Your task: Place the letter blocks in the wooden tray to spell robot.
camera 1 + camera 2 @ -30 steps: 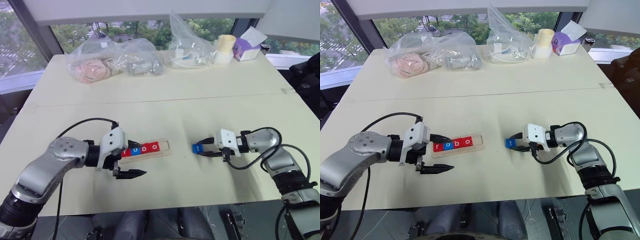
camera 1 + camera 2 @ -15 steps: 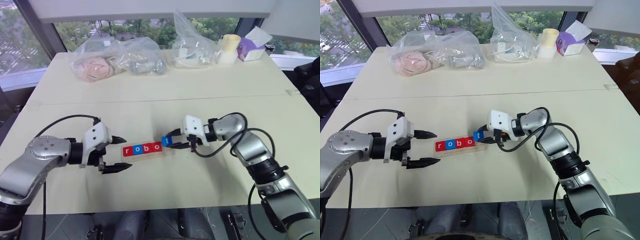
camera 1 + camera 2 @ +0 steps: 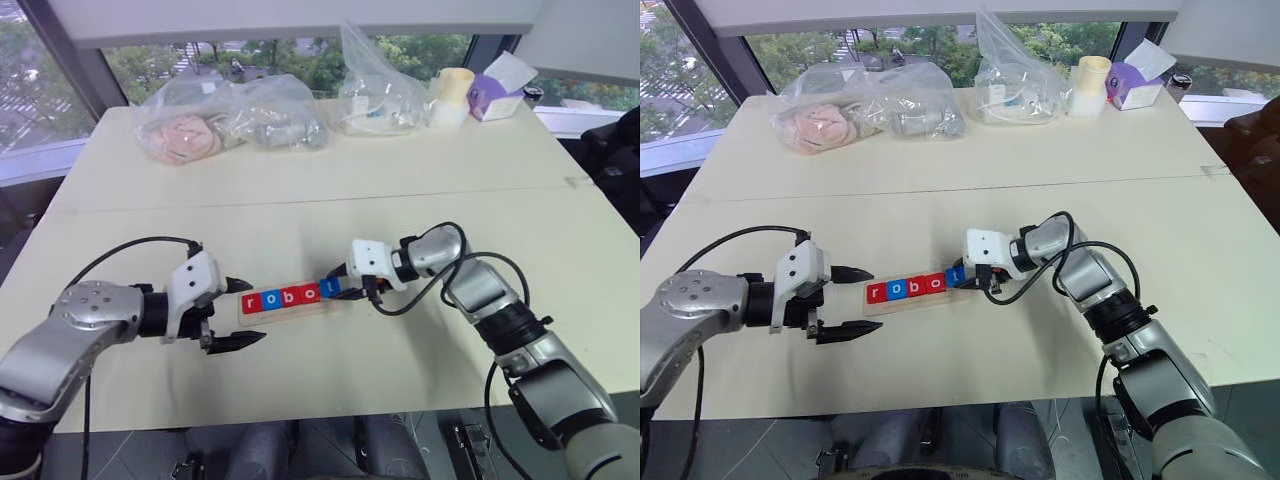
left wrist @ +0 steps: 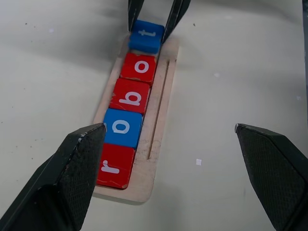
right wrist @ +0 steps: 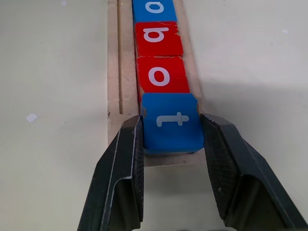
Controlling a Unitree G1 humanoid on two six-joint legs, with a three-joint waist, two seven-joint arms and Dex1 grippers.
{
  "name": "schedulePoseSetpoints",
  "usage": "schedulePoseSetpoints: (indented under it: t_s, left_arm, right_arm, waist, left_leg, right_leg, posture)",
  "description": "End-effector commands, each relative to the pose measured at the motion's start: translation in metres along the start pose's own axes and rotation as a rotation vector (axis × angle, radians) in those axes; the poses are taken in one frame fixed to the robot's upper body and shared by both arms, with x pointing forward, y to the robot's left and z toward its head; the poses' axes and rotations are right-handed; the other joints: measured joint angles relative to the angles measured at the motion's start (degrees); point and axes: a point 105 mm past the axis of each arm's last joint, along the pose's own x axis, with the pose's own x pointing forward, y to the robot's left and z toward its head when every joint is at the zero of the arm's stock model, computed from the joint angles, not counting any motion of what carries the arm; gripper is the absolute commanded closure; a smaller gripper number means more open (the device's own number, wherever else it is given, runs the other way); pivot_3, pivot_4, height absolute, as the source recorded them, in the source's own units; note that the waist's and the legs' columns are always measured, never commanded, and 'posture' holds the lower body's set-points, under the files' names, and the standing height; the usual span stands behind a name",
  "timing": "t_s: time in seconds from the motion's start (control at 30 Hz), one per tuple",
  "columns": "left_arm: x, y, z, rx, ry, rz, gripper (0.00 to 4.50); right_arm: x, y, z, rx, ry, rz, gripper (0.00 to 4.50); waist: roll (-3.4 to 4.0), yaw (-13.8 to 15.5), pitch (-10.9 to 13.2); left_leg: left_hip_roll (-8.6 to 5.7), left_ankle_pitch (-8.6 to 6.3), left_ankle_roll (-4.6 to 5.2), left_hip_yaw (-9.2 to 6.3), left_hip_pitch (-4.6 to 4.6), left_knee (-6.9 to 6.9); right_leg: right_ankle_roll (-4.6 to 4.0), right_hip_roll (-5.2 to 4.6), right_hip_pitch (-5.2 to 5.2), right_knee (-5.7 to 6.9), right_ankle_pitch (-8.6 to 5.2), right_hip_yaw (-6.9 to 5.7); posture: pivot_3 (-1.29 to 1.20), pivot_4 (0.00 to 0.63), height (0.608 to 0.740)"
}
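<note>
At the middle of the left eye view, slightly left of centre, the wooden tray (image 3: 285, 300) lies on the table (image 3: 330, 190) with four letter blocks (image 4: 126, 115) seated in its slot: red r, blue o, red b, red o. The right gripper (image 5: 171, 144) has its two fingers clamped on the blue t block (image 5: 172, 121), which sits at the tray's open end, touching the last red o. A second ago this gripper held the t block well to the right of the tray, over bare table; since then it has carried the block across to the tray. The left gripper (image 3: 236, 312) hovers just left of the tray with its fingers wide apart, holding nothing, a little further left than it was before. Plastic bags (image 3: 225, 120) lie along the upper edge of the frame.
</note>
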Motion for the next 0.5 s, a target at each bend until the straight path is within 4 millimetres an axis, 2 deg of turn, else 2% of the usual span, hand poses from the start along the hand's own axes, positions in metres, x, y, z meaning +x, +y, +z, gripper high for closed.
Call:
schedulePoseSetpoints:
  t_s: [0.03, 0.33, 0.5]
  left_arm:
    - [-0.0004, -0.0008, 0.0070, 0.035, -0.016, -0.005, 0.00]
    - [0.0024, 0.0044, 0.0062, 0.042, -0.014, -0.003, 0.00]
    - [0.0036, 0.0066, 0.0055, 0.043, -0.018, 0.000, 0.00]
  right_arm:
    - [-0.0032, -0.0075, 0.0117, -0.048, -0.026, -0.014, 3.34]
    - [0.0021, -0.0052, 0.0096, -0.047, -0.032, -0.015, 3.34]
    - [0.0024, -0.0113, 0.0129, -0.075, -0.039, -0.066, 0.81]
  waist:
    - [0.00, -0.01, 0.00]
    - [0.00, -0.08, 0.00]
    - [0.00, -0.07, 0.00]
  left_leg:
    - [0.00, 0.00, 0.00, 0.00, 0.00, 0.00]
    - [0.00, 0.00, 0.00, 0.00, 0.00, 0.00]
    - [0.00, 0.01, -0.01, 0.00, 0.00, 0.00]
  right_leg:
    - [0.00, 0.00, 0.00, 0.00, 0.00, 0.00]
    - [0.02, 0.01, -0.01, 0.00, 0.01, 0.01]
    - [0.02, 0.02, -0.02, 0.01, 0.02, 0.01]
  posture:
    - [0.00, 0.150, 0.740]
    - [0.00, 0.150, 0.740]
    - [0.00, 0.150, 0.740]
